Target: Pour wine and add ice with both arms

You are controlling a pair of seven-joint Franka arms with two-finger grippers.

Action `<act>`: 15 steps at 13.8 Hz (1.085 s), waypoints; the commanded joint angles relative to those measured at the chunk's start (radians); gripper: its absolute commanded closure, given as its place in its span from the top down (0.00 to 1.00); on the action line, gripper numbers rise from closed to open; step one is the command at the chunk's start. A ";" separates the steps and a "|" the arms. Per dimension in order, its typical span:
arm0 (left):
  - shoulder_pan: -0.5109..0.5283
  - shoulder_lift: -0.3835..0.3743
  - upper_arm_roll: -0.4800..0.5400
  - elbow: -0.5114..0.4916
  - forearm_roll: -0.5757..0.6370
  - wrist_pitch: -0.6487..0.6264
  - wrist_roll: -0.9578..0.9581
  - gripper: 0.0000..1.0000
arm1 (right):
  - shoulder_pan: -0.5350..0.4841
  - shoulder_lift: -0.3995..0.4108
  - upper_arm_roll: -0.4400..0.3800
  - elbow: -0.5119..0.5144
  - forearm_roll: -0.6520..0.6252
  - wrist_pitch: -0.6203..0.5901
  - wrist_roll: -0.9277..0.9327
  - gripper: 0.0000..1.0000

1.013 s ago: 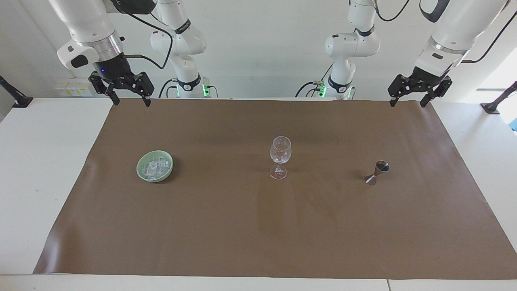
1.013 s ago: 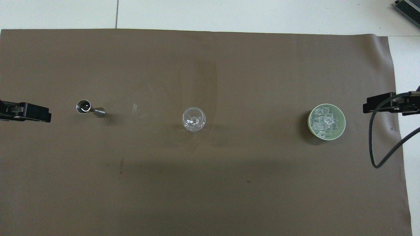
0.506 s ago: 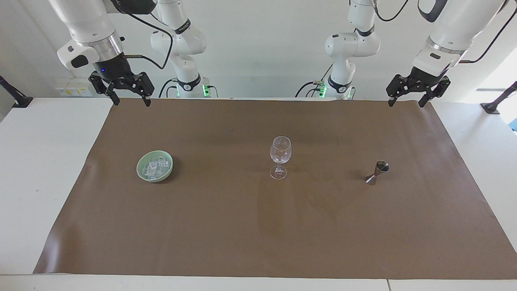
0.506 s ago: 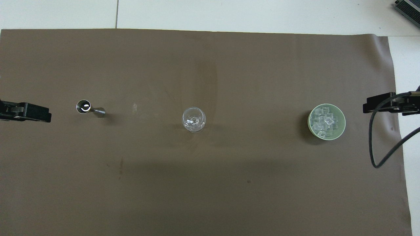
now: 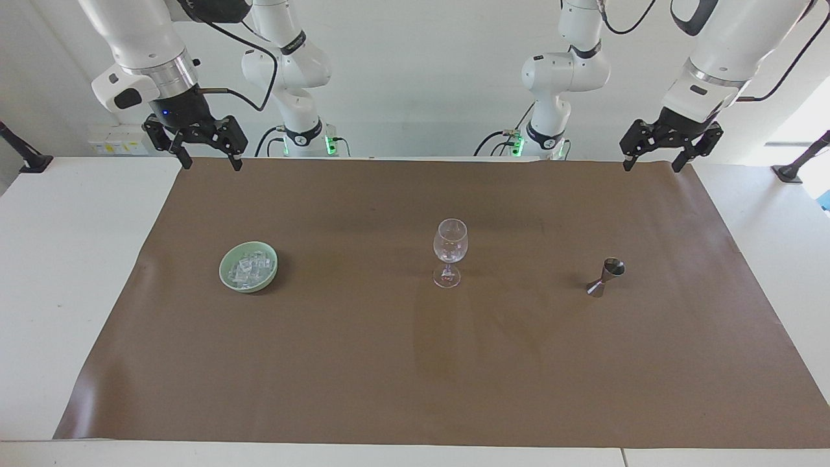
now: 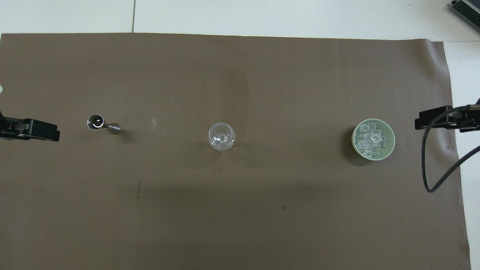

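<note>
A clear stemmed glass [image 5: 450, 251] [image 6: 221, 137] stands upright in the middle of the brown mat. Toward the right arm's end, a pale green bowl [image 5: 228, 277] [image 6: 390, 147] holds the ice [image 5: 249, 268] [image 6: 370, 140], a heap of small clear cubes. A small metal jigger [image 5: 606, 277] [image 6: 98, 122] stands toward the left arm's end; its cup looks dark inside and I cannot tell whether it holds wine. My right gripper [image 5: 213, 163] hangs open and empty over the mat's edge by the robots. My left gripper [image 5: 652, 167] hangs open and empty over that edge's other corner.
The brown mat [image 5: 363, 370] [image 6: 240, 210] covers most of the white table [image 5: 58, 259]. A black cable [image 6: 427, 161] loops down from the right arm beside the bowl. Black clamp mounts [image 5: 26, 155] sit at both ends of the table.
The left gripper has barely moved. The right gripper, the glass, the bowl and the jigger have not moved.
</note>
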 commanded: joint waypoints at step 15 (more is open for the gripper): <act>0.063 -0.066 0.017 -0.111 -0.055 0.015 -0.231 1.00 | -0.001 -0.021 -0.004 -0.022 0.019 0.000 -0.025 1.00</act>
